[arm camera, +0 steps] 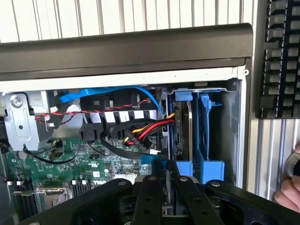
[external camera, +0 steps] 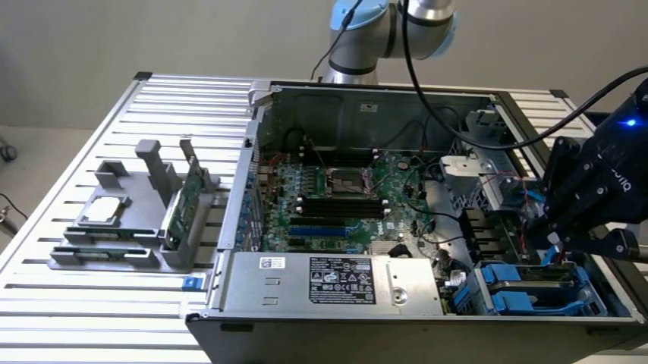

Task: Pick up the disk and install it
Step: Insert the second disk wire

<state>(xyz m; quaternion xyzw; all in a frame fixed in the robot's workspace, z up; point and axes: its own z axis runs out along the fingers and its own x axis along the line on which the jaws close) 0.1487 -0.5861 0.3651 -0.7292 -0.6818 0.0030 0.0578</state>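
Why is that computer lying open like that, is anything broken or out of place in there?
Nothing looks broken. One oddity: a person's hand rests at the slatted metal table's edge beside the open computer case.

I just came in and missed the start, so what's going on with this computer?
A robot arm's gripper is down in the drive-bay corner of an open computer case, at the exterior view's right. Its fingers are nearly closed beside the blue-railed disk, which stands on edge in the blue bay beside the red and yellow cables. The small processor chip sits in a holder outside the case. A person's hand rests nearby.
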